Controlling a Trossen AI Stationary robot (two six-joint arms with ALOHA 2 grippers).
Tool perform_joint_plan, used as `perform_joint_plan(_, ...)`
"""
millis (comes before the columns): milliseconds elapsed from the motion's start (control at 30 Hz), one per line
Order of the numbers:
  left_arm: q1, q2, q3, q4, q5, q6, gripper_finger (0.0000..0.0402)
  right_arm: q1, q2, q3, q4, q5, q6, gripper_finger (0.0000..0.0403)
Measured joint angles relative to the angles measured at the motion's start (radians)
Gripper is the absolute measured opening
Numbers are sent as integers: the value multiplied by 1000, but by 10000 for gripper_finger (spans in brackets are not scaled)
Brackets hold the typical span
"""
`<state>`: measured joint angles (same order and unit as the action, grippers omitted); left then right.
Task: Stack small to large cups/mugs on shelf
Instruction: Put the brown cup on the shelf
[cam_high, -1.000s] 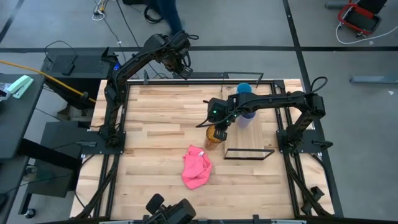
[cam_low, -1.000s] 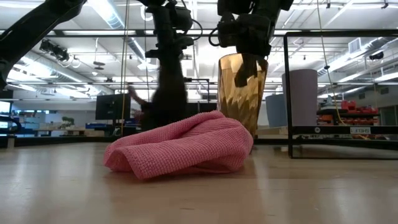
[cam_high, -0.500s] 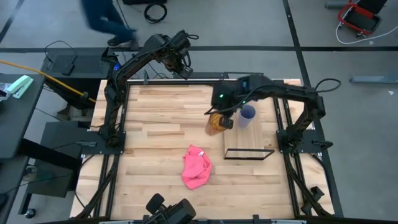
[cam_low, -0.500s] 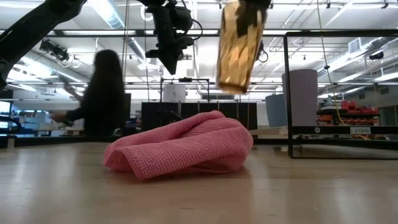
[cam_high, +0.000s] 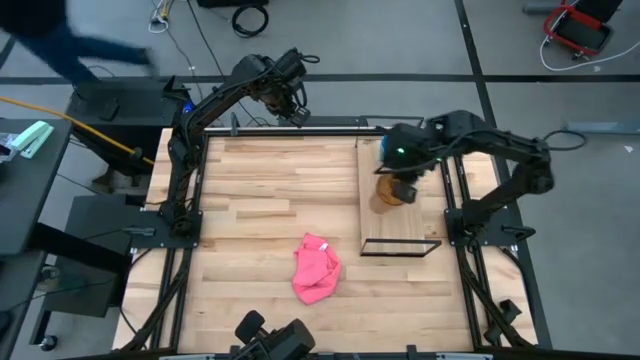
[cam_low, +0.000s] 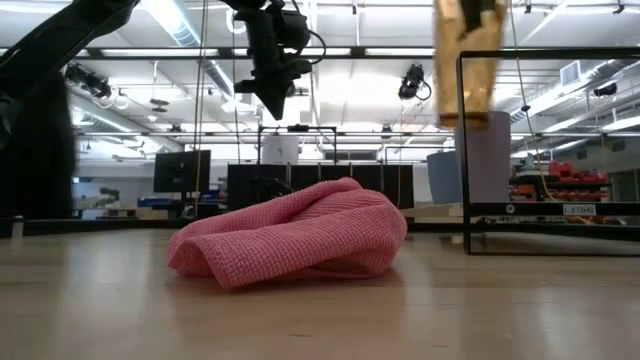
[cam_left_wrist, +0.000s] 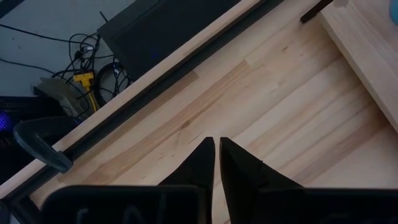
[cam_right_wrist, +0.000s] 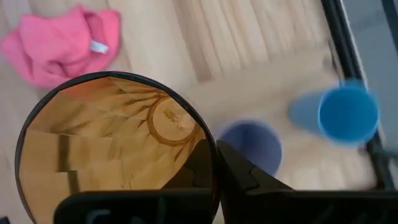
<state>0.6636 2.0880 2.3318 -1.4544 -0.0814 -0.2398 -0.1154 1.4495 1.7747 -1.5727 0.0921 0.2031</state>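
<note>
Butcher-block planks make up the table (cam_high: 260, 200), and on its right side sits the shelf (cam_high: 400, 222), a paler board edged by a thin black frame. The right gripper (cam_high: 398, 180) hangs above that board with its fingers clamped on the rim of the amber cup (cam_right_wrist: 115, 149), one finger inside the mouth and one outside, so the cup rides upright in the air, well clear of the wood in the low view. Below it on the shelf stand the lavender cup (cam_right_wrist: 252, 144) and, nearer the back rail, the blue cup (cam_right_wrist: 347, 115), apart from each other. The pink cloth (cam_high: 315, 268) lies out on the table, well away.

The amber cup looks like thin faceted plastic: light, fairly stiff, probably slick, and apt to swing on a rim pinch. The rim wall is the sensible hold, since the body tapers. As the largest, it likely belongs at the bottom of the nest.

The left gripper (cam_left_wrist: 216, 163) waits over the table's back edge, fingers nearly together and holding nothing.
</note>
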Motion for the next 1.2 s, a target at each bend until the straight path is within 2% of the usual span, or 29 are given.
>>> perform_joint_plan(133, 0, 0, 0, 4, 0, 0, 33, 17, -144, -188, -6, -13, 78, 7)
perform_joint_plan(267, 0, 0, 0, 8, 0, 0, 27, 50, -204, -275, 31, -15, 145, 7)
perform_joint_plan(467, 0, 0, 0, 43, 0, 16, 24, 118, -204, -358, 38, -8, 180, 7)
perform_joint_plan(600, 0, 0, 0, 43, 0, 16, 30, 142, -203, -433, 123, -21, 181, 7)
perform_joint_plan(867, 0, 0, 0, 44, 0, 17, 30, 151, -204, -525, 189, -43, 180, 7)
perform_joint_plan(1200, 0, 0, 0, 44, 0, 18, 29, 151, -201, -542, 230, -56, 177, 7)
